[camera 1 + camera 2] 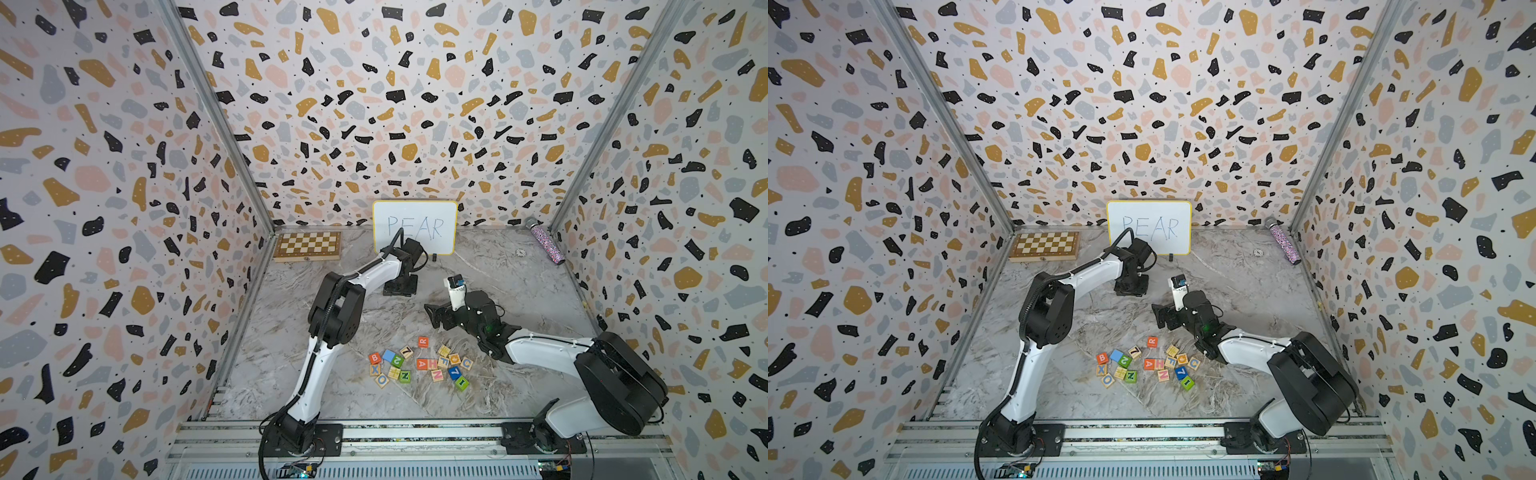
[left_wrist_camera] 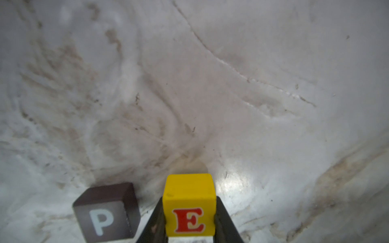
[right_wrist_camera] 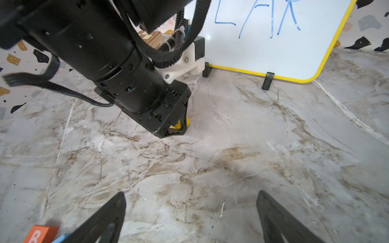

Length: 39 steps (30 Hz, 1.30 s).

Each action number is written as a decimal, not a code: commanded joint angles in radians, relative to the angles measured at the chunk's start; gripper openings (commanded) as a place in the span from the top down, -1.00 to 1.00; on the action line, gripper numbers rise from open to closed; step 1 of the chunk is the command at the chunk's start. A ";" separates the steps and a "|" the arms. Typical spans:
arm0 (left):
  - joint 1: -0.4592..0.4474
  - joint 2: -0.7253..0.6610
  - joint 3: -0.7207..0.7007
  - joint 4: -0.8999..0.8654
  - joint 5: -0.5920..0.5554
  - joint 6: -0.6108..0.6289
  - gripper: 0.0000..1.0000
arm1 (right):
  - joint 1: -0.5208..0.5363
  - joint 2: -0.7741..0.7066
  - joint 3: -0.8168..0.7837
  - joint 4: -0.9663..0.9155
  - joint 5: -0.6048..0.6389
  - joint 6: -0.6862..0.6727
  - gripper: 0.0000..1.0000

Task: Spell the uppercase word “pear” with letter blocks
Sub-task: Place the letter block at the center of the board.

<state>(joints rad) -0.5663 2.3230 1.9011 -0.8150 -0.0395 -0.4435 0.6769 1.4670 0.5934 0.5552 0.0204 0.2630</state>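
Overhead stereo pair, close wrist views

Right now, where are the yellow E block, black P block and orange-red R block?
yellow E block (image 2: 189, 219): left wrist view, on the red E face.
black P block (image 2: 102, 221): left wrist view, on the P face.
orange-red R block (image 1: 423, 342): in a top view, on its top face.

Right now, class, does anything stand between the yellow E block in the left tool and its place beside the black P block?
Nothing visible does. The left tool grips the yellow E block close beside the black P block, and only a narrow strip of bare marble tabletop lies between them.
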 commanded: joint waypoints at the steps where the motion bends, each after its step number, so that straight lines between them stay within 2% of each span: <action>1: 0.006 0.014 0.033 -0.033 -0.013 -0.021 0.42 | 0.006 -0.022 -0.004 0.022 0.018 -0.011 -0.94; 5: 0.008 0.018 0.032 -0.027 -0.016 -0.025 0.31 | 0.007 -0.023 -0.004 0.018 0.017 -0.012 -0.94; 19: 0.008 0.037 0.053 -0.031 0.004 -0.030 0.29 | 0.010 -0.027 -0.006 0.018 0.018 -0.015 -0.94; 24: 0.008 0.021 0.041 -0.021 0.008 -0.033 0.16 | 0.012 -0.027 -0.007 0.019 0.018 -0.018 -0.94; 39: 0.006 -0.074 0.002 0.012 0.026 -0.026 0.15 | 0.025 -0.025 -0.012 0.034 0.002 -0.037 -0.94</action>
<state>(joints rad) -0.5648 2.3199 1.9186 -0.8135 -0.0189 -0.4667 0.6941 1.4670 0.5892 0.5625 0.0296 0.2428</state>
